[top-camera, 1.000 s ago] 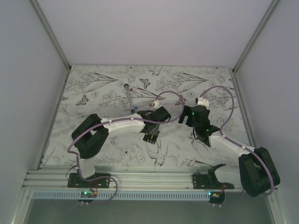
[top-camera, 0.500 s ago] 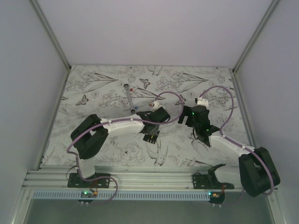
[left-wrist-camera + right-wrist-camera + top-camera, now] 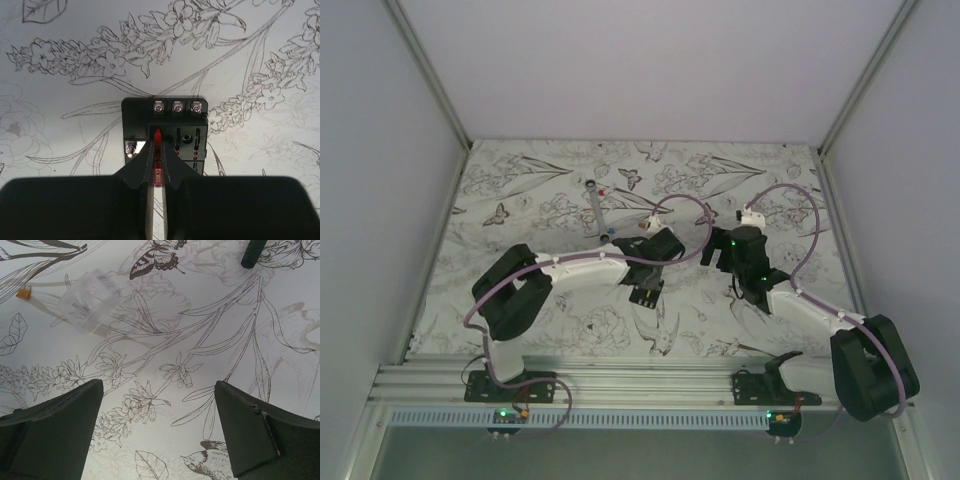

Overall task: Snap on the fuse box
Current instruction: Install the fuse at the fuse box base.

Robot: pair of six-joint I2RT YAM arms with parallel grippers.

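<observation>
The fuse box (image 3: 186,125) lies flat on the flower-printed table (image 3: 520,200), a little toward six o'clock from the middle, with its row of three screw heads at its twelve o'clock edge as the left wrist camera sees it. The left gripper (image 3: 157,152) comes down over it at a slant, jaws clenched on a red fuse (image 3: 157,136) whose upper end shows above the fingertips at the box's face; whether it is fully seated I cannot tell. A silver wrench (image 3: 597,208) lies toward eleven o'clock from the box. The right gripper (image 3: 157,390) hangs at about two o'clock from it, jaws spread wide and holding nothing. Beneath it, a clear plastic cover (image 3: 87,302) rests at ten o'clock, a small orange piece (image 3: 23,292) just beside that, and a black rod-like piece (image 3: 254,252) at one o'clock.
</observation>
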